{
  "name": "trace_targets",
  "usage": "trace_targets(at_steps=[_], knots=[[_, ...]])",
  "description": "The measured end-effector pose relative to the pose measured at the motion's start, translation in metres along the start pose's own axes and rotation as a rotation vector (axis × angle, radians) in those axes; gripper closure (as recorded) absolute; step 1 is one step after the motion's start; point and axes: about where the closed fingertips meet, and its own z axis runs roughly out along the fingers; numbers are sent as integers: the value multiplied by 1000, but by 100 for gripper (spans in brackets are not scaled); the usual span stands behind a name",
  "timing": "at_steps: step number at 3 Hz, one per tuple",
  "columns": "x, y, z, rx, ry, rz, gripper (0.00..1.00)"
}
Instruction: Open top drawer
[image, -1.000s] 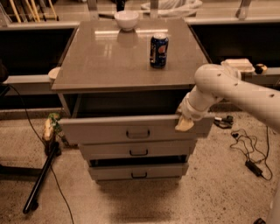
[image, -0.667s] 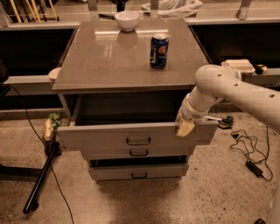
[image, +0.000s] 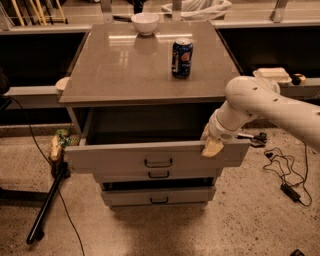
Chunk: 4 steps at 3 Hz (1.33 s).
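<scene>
The top drawer (image: 120, 157) is the widest grey drawer of the cabinet. It stands pulled out toward me, and its dark inside shows behind the front panel. Its small dark loop handle (image: 158, 163) sits at the centre of the front. My gripper (image: 212, 146), on the white arm coming in from the right, rests on the right part of the drawer front at its top edge, well right of the handle. The two shorter drawers, middle (image: 159, 174) and bottom (image: 159, 196), sit below it.
A blue soda can (image: 182, 58) and a white bowl (image: 145, 22) stand on the cabinet top (image: 115, 70). A black pole (image: 47, 205) and a cable lie on the floor at left. Cables and an adapter (image: 289, 191) lie at right.
The top drawer has slid further out toward me. My gripper has moved toward me with the drawer front.
</scene>
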Motion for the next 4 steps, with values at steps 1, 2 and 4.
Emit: trace_targets(at_steps=[1,2,4], knots=[[0,0,0,0,0,0,39],[1,15,11,-53,14,-13,16],[-11,60,5,-124,50,-28,0]])
